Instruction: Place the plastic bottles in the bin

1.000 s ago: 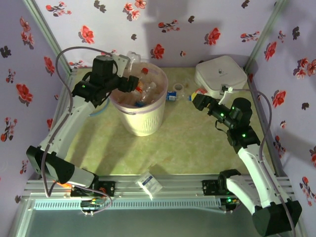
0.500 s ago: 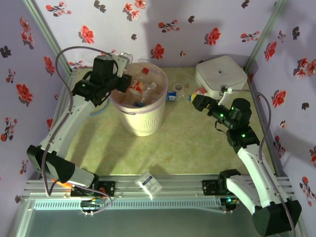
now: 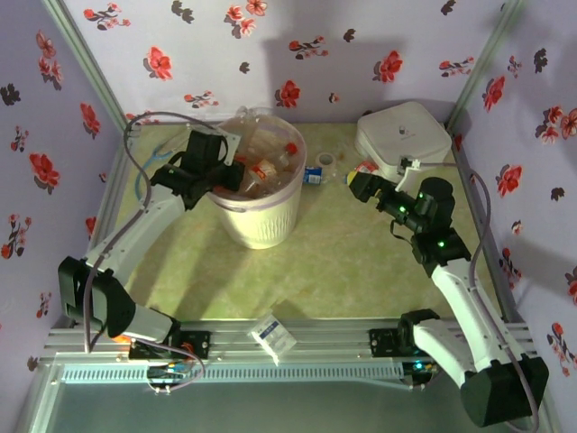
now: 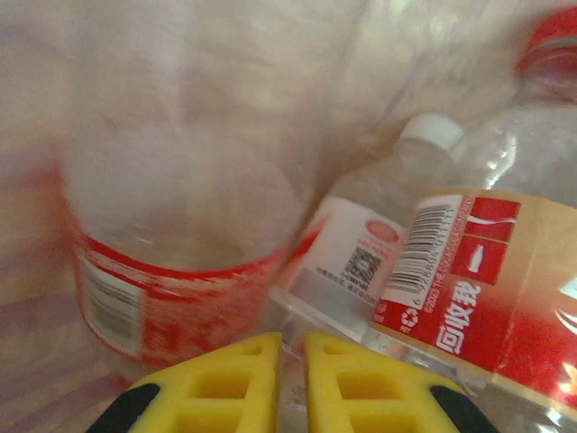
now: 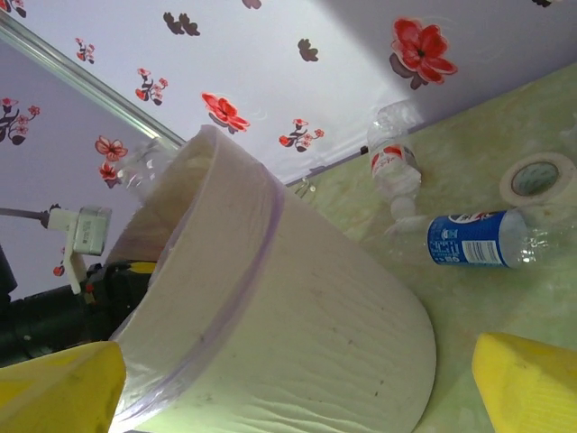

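Observation:
The bin (image 3: pixel 259 209) stands left of centre, holding several plastic bottles with red labels (image 3: pixel 263 168). My left gripper (image 3: pixel 233 173) reaches over the bin's left rim, pointing in. Its yellow fingers (image 4: pixel 225 383) stand almost together with only a thin slit; red-labelled bottles (image 4: pixel 469 289) lie right in front of them. One clear bottle (image 3: pixel 245 118) rests at the bin's back rim. A blue-labelled bottle (image 3: pixel 314 174) (image 5: pixel 478 239) and a red-labelled one (image 5: pixel 394 162) lie on the table. My right gripper (image 3: pixel 354 186) (image 5: pixel 297 388) hovers open, facing the bin (image 5: pixel 297 334).
A flat white box (image 3: pixel 403 133) sits at the back right, close behind my right arm. A tape roll (image 3: pixel 326 161) (image 5: pixel 539 176) lies by the blue-labelled bottle. A small white-blue packet (image 3: pixel 273 333) rests on the front rail. Flowered walls close in three sides.
My left gripper has dropped from the bin's back-left rim down to its left side, tip now among the bottles inside. The right arm has barely shifted.

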You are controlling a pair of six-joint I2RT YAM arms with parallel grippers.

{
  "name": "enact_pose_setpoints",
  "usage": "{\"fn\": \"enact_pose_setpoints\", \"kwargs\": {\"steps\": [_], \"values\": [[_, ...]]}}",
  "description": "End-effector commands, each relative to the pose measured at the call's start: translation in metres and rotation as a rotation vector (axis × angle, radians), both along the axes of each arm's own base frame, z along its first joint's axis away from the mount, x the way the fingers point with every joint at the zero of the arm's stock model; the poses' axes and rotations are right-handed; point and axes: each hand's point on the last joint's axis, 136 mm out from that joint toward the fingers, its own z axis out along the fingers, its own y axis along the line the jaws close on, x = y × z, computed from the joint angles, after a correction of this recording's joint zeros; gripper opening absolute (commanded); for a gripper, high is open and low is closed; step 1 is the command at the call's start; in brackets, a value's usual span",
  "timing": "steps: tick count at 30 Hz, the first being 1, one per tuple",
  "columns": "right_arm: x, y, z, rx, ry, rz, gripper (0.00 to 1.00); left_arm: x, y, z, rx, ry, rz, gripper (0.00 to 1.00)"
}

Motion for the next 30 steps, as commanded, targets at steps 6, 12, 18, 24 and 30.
{"fn": "enact_pose_setpoints", "kwargs": {"steps": [6, 12, 18, 24, 30], "values": [[0.003, 0.0, 0.006, 0.032, -0.023, 0.001, 0.99, -0.021, -0.011, 0.073, -0.103, -0.076, -0.083, 0.26], [0.002, 0.0, 0.004, 0.032, -0.019, 0.003, 0.99, -0.015, -0.018, 0.129, -0.166, -0.197, -0.11, 0.39], [0.0, -0.001, 0.004, 0.018, -0.021, 0.001, 0.99, 0.007, -0.018, 0.124, -0.15, -0.185, -0.057, 0.33], [0.002, -0.007, -0.001, -0.007, -0.008, -0.035, 0.99, 0.016, -0.019, 0.069, -0.093, -0.077, -0.02, 0.32], [0.012, -0.027, -0.018, -0.097, 0.057, -0.154, 0.99, 0.014, -0.022, 0.024, -0.049, 0.014, -0.01, 0.32]]}}
